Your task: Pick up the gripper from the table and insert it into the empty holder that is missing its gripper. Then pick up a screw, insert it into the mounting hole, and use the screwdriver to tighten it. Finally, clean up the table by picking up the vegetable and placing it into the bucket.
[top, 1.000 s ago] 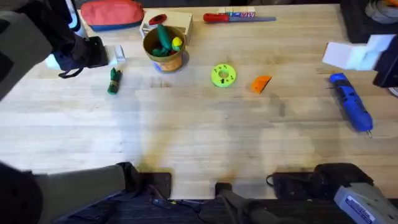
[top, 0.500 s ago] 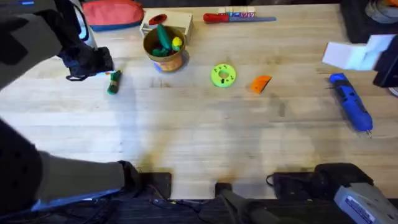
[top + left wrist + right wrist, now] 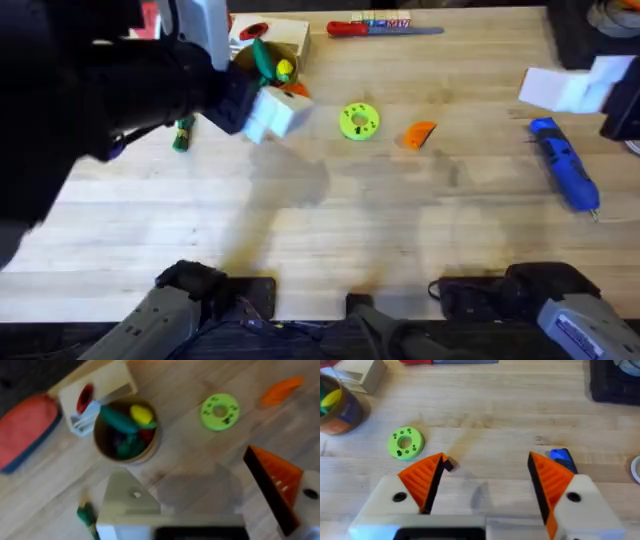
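While the orange gripper (image 3: 420, 134) is lying loose on the table (image 3: 330, 230), just at three o'clock of the green ring (image 3: 360, 121), the first step is judged not yet done. The left gripper (image 3: 215, 490) is seen raised over the bucket (image 3: 126, 435), its jaws spread wide and grasping nothing; one side carries an orange pad, the other is the empty holder (image 3: 131, 497), cream with a small dark hole. The right gripper (image 3: 485, 482) is likewise spread and empty, with both orange pads in place, and the blue screwdriver (image 3: 565, 165) is lying at three o'clock of the table. The vegetable (image 3: 183, 131) is resting at eight o'clock of the bucket, still outside it.

For the pick to be done well, the orange piece should be approached from above by the right gripper, which is complete, and taken by its flat sides so that the ribbed face is left free. The left jaws should be kept steady and open while the piece is offered to the bare holder. The green ring, being close, should be left undisturbed. Whether screws are held in the ring cannot be told.
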